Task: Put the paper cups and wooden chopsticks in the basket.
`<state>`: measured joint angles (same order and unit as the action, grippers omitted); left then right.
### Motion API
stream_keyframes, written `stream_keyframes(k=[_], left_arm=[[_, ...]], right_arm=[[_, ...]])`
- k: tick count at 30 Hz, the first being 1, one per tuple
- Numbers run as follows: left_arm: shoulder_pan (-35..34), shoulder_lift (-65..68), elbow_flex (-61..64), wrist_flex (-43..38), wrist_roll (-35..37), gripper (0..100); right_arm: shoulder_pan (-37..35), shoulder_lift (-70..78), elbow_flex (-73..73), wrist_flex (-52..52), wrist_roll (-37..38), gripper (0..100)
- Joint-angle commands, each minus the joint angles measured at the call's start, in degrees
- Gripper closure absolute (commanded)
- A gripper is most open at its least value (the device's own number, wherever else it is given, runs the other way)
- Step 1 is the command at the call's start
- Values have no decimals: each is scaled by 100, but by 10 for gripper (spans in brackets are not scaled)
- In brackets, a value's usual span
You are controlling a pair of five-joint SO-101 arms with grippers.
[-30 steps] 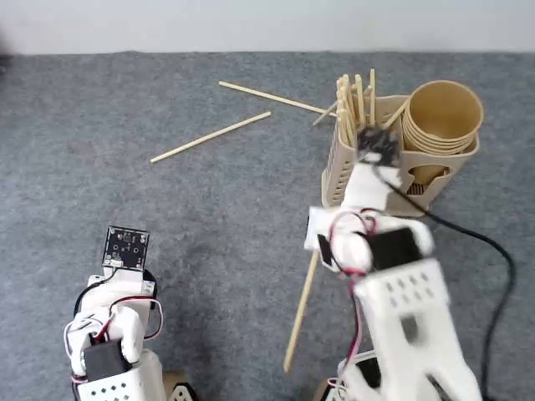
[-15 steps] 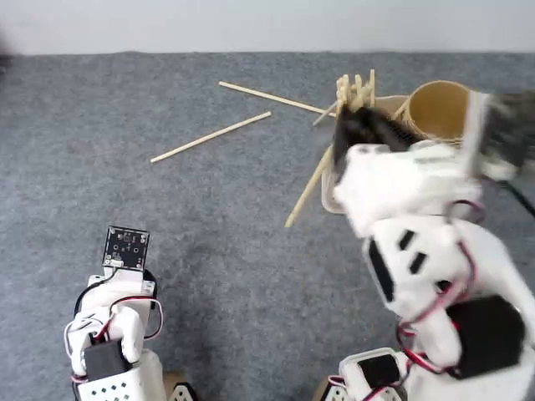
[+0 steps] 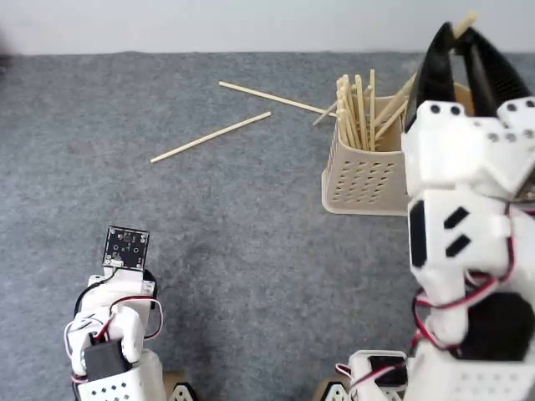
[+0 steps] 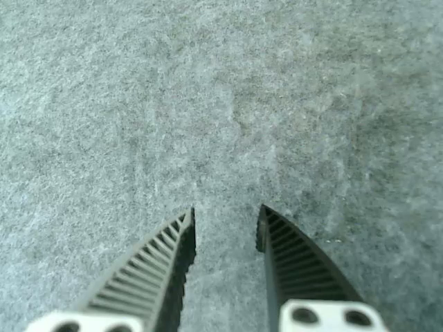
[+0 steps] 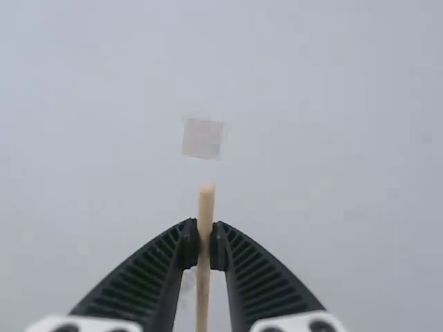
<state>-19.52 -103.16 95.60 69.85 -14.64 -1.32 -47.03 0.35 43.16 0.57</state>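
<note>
My right gripper (image 3: 458,35) is raised high over the far right side of the beige perforated basket (image 3: 364,180). It is shut on one wooden chopstick (image 5: 205,207), whose tip (image 3: 465,20) pokes out past the fingers. Several chopsticks (image 3: 359,109) stand upright in the basket. Two more chopsticks lie on the grey carpet to the basket's left, one (image 3: 209,137) nearer and one (image 3: 272,98) farther back. My left gripper (image 4: 225,221) hangs open just above bare carpet at the near left, with nothing between its fingers.
The left arm's body (image 3: 113,334) sits at the near left edge. The right arm (image 3: 468,217) rises tall along the right side and covers the basket's right part. Grey carpet (image 3: 217,234) lies open between the arms and the basket.
The right arm lifted the chopstick from the carpet in front of the basket and swung it up over the basket, now covering the cups. The left arm has not moved.
</note>
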Motion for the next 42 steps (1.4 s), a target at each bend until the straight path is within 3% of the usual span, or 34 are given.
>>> stream_keyframes(k=[1, 8, 13, 19, 23, 27, 32, 36, 42], left_arm=[[-26, -53, -22, -114, -53, 855], [-26, -53, -22, -114, -53, 855], [-26, -53, -22, -114, -53, 855], [-26, -53, -31, -114, -53, 854], [-26, -62, -66, -123, -53, 853], [-44, -62, -66, -378, -44, 854], [-18, -62, -400, -554, -44, 855], [0, -35, -866, -554, -35, 855], [633, -9, -1305, -466, -26, 869]], right_arm=[[31, 84, 703, -884, 334, 991], [22, 75, 2585, -2519, 809, 987], [13, 75, 2910, -2598, 800, 941], [-13, -13, 2752, -1833, 360, 808], [-13, -180, 2259, -655, -352, 853], [-13, -567, 2022, 681, -1011, 989], [-13, -1121, 2277, 1895, -1442, 993], [-13, -1560, 2787, 2360, -1486, 989], [13, -2325, 4105, 2369, -1486, 989]])
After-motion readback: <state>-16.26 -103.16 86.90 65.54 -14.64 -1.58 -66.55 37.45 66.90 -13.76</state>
